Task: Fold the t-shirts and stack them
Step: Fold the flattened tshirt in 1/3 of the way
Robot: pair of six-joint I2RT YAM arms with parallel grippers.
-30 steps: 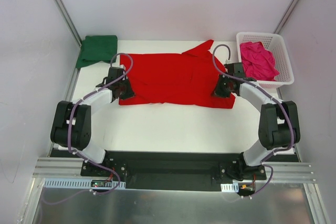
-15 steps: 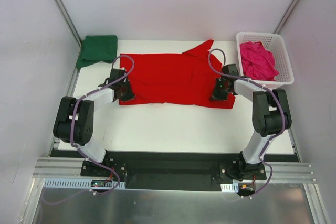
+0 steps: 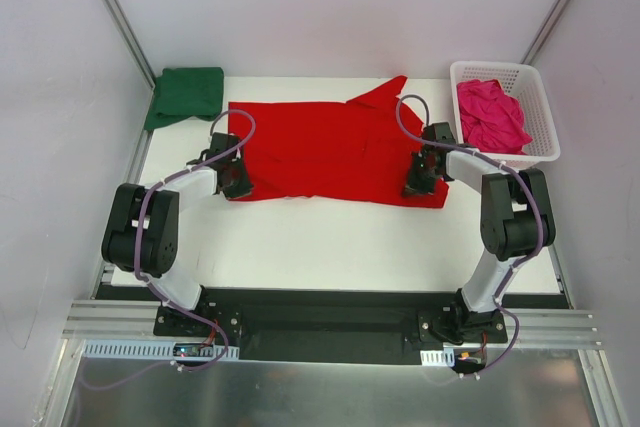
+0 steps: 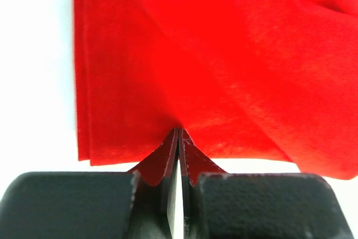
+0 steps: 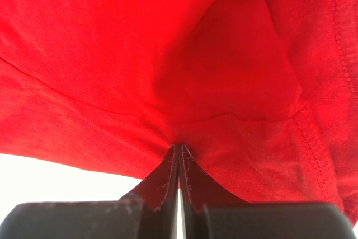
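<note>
While the red t-shirt (image 3: 320, 152) lies spread on the table (image 3: 330, 237), my left gripper (image 3: 238, 179) pinches its near left edge and my right gripper (image 3: 416, 179) its near right edge. The green t-shirt (image 3: 185, 95) sits far-left, and the pink t-shirt (image 3: 490, 117) lies in the white basket (image 3: 538, 87).

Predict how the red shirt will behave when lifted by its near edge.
Probably floppy: the red shirt puckers where the left fingers pinch it. Likely to sag in the middle, since only its two ends are held.
</note>
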